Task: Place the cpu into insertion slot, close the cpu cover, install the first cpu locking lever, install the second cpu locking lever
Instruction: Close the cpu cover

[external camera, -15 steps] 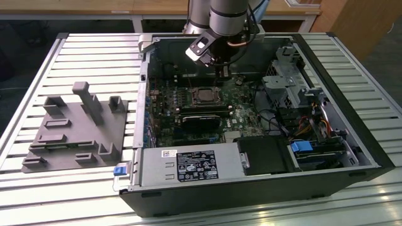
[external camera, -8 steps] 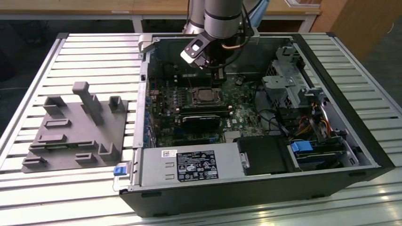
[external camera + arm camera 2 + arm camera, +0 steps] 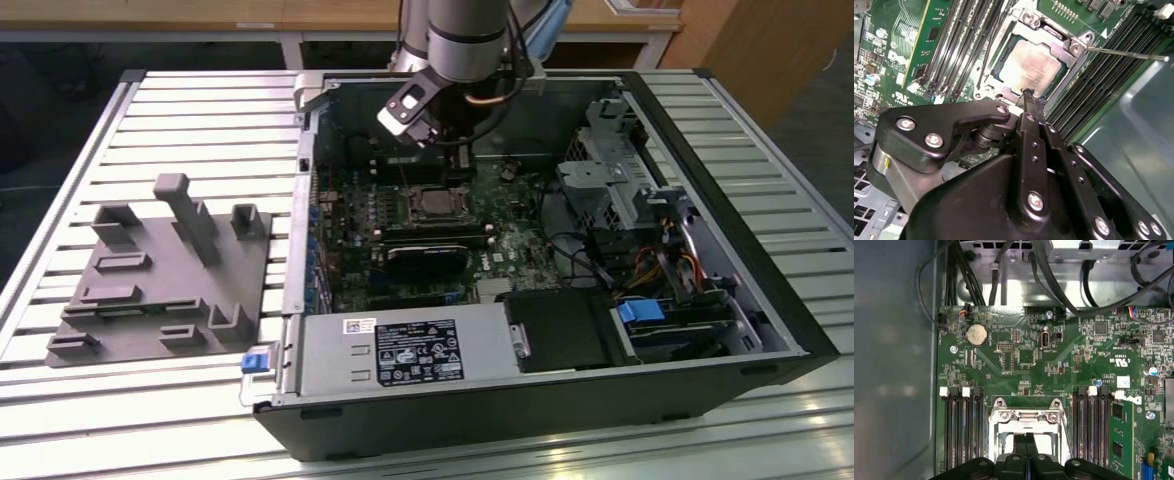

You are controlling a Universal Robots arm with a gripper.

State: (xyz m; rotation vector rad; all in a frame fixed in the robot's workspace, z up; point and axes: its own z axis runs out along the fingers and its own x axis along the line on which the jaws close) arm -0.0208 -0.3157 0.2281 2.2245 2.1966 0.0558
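Because the insertion slot (image 3: 983, 89), near the green board's (image 3: 514, 245) middle, already holds the cpu (image 3: 1026, 65), placing looks done. The gripper (image 3: 1029, 96), jaws pressed together and empty, tips at the lowered cpu cover (image 3: 1061, 44). One locking lever (image 3: 1126, 52) juts free, apparently unlatched.

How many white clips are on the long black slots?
4 in the first wrist view: two white clips on one side of the cpu cover, two on the other. The pincer may hide more.
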